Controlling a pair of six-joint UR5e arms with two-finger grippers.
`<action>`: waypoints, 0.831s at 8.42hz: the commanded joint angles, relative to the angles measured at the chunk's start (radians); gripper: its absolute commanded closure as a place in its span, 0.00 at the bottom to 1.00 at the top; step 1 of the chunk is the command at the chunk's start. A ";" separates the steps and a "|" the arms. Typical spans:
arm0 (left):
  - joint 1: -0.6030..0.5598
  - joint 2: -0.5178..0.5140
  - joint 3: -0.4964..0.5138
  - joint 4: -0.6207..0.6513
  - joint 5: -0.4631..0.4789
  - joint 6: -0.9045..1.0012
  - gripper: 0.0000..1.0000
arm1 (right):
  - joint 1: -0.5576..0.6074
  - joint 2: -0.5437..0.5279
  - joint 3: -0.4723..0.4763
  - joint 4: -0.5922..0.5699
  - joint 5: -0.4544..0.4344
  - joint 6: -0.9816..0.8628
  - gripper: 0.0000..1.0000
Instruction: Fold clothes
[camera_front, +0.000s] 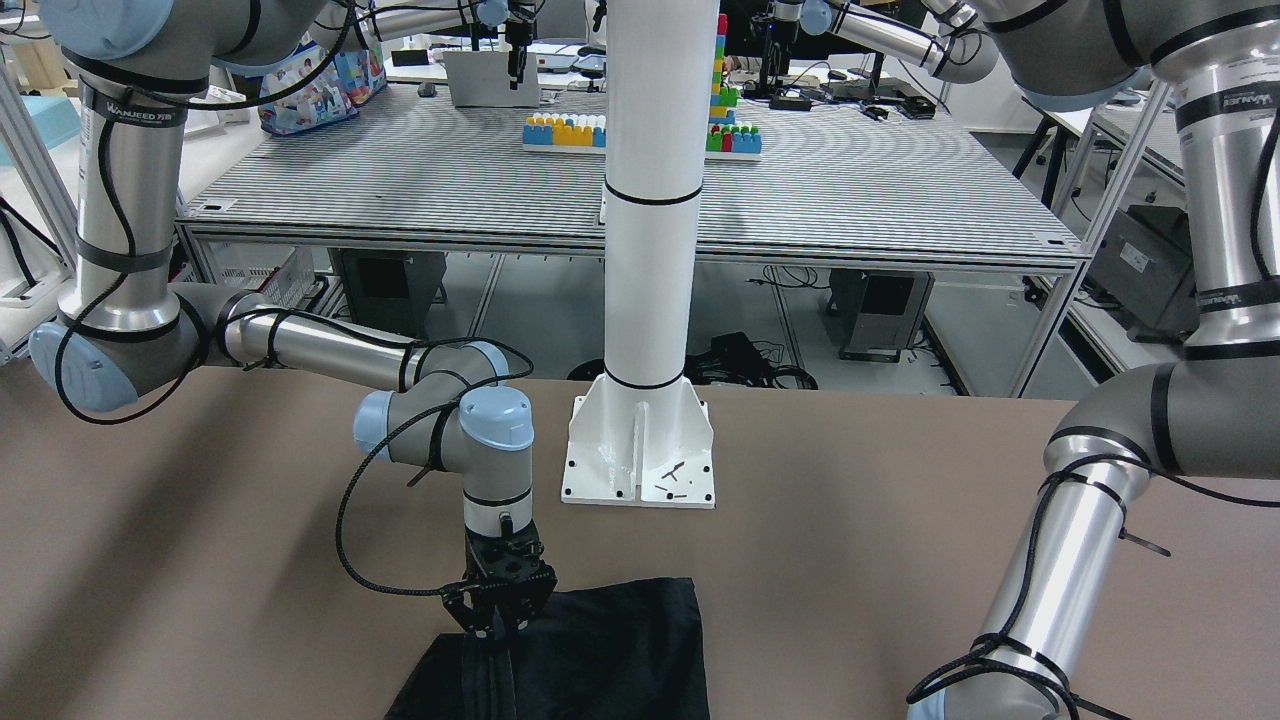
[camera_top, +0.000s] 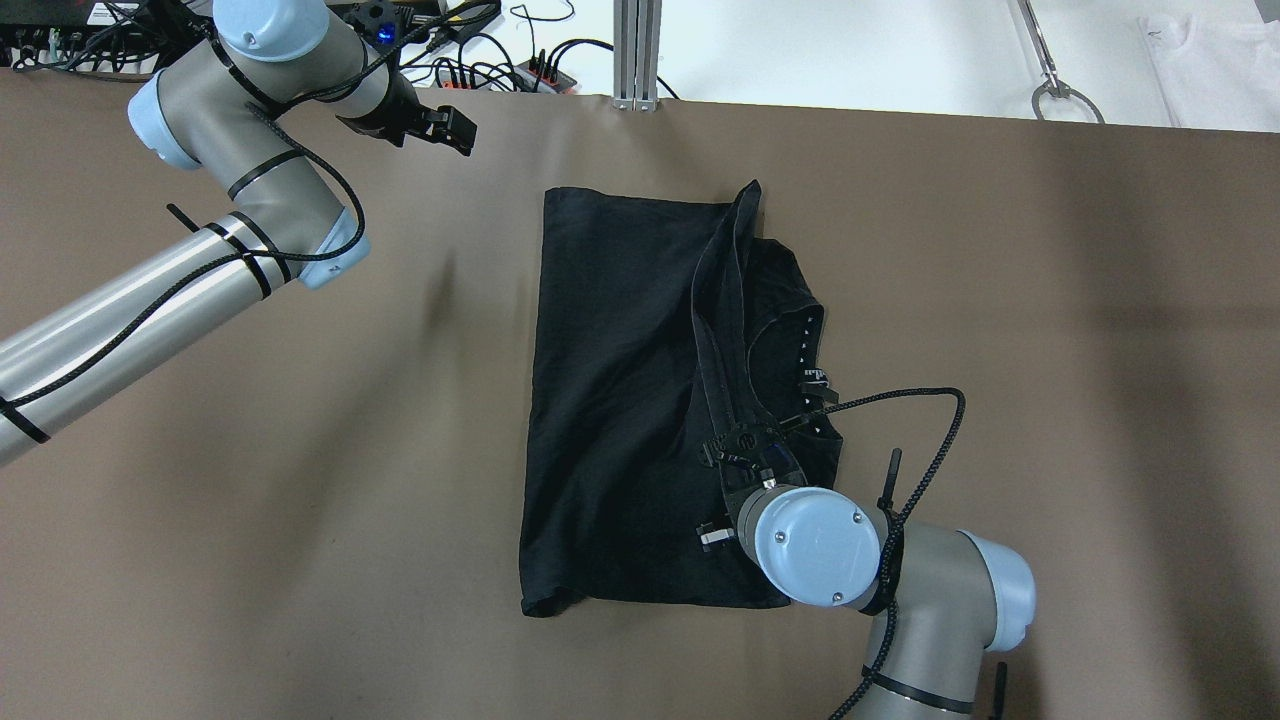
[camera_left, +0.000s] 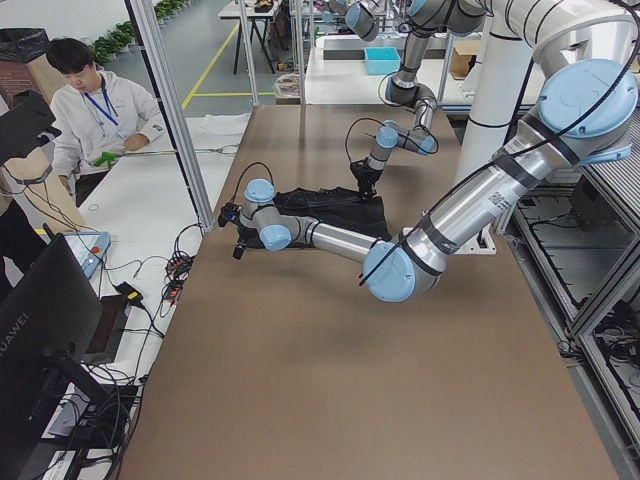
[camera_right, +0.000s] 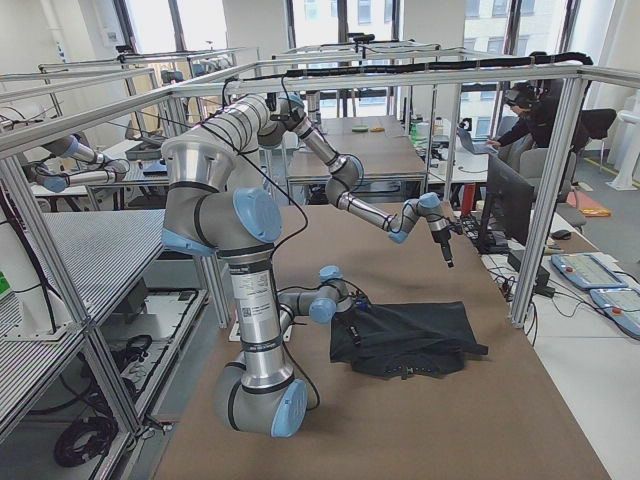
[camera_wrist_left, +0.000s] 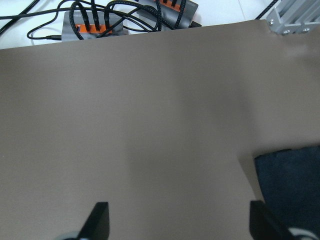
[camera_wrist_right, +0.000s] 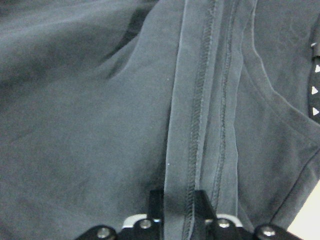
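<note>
Shows as a wide table with a matte brown top, shaded in soft bands. Carries a black garment about midway along its length, between the operators' edge and the robot's edge, well apart from both ends. Lies mostly flat as a rough rectangle, long sides running from one of those edges toward the other. Rises in a narrow ridge of hem on the part toward the robot's right end, neckline showing beside it. Bears, close to the robot's edge, the white base plate of the mounting column, apart from the garment.
</note>
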 joint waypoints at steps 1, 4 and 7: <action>0.000 0.003 0.000 0.000 0.000 0.002 0.00 | 0.000 0.000 0.004 0.000 0.000 0.000 0.88; 0.000 0.003 0.000 0.000 0.000 0.002 0.00 | 0.002 0.000 0.008 0.000 0.000 0.005 1.00; 0.002 0.003 0.000 0.000 0.000 0.002 0.00 | 0.002 -0.168 0.151 0.000 0.011 0.018 1.00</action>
